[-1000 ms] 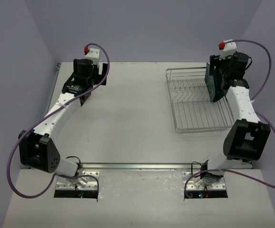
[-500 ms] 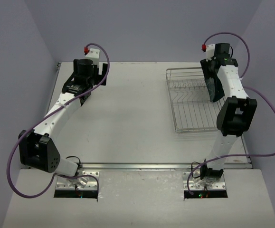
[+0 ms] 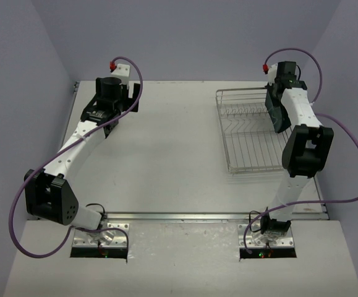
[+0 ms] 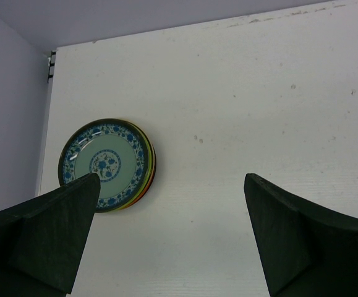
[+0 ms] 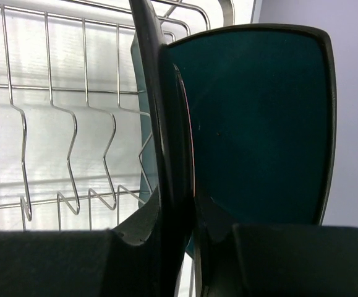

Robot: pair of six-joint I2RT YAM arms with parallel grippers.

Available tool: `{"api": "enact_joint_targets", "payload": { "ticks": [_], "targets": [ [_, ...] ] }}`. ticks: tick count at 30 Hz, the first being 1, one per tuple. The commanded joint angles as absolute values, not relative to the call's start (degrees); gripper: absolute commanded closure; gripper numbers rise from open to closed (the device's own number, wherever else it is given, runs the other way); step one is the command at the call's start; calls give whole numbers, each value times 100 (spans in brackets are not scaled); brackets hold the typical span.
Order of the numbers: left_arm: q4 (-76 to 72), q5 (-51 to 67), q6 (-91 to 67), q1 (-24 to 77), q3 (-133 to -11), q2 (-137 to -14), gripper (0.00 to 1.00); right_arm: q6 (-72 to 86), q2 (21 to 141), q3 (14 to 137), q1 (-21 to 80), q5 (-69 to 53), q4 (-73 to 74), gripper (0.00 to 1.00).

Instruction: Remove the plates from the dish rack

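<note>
The bench (image 3: 166, 161) on my feed is a pale off-white slab with a few scuffs and specks. The wire dish rack (image 3: 250, 148) sits on it at the far right. Over at the far left, close to the wall, a stack of plates (image 4: 107, 164) lies flat. The top one is blue-and-white patterned, with yellow and orange-red rims peeking out underneath. A metal rail (image 3: 185, 216) runs left to right along the near edge.

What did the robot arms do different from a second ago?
The right arm swung its elbow in from the right, toward the dish rack. The right gripper moved down and closed its fingers on the dark-teal plate standing in the rack. The left gripper stayed open near the stack of plates, and the rack stayed put.
</note>
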State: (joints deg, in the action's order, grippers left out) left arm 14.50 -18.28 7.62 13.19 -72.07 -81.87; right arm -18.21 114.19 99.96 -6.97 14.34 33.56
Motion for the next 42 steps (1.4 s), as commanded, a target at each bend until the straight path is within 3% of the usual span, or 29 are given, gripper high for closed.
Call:
{"api": "enact_joint_targets", "payload": {
  "ticks": [1, 16, 21, 25, 29, 33, 42],
  "targets": [
    [1303, -1835, 710, 1362, -7385, -8051, 0, -1842, 10984, 10232, -556, 1621, 3252, 100],
    [1405, -1669, 603, 1359, -7561, -7998, 0, -1141, 9936, 11347, -378, 1477, 3834, 100],
    [1555, -905, 321, 1261, -7642, -7896, 0, -841, 9514, 11533, -378, 1051, 3943, 100],
    [1054, 2098, -552, 835, -6959, -7404, 0, -85, 8866, 11006, -387, -336, 3680, 100],
    [-289, 4268, -1711, 800, -5955, -7099, 0, 1179, 8379, 10106, -392, -2400, 3223, 100],
    [-1905, 5056, -3366, 809, -5068, -7091, 2, 2996, 7884, 8491, -387, -4419, 1596, 100],
    [-3973, 5077, -5211, 1325, -4535, -7376, 5, 5780, 7882, 7120, -287, -5487, -845, 100]
  ]
}}
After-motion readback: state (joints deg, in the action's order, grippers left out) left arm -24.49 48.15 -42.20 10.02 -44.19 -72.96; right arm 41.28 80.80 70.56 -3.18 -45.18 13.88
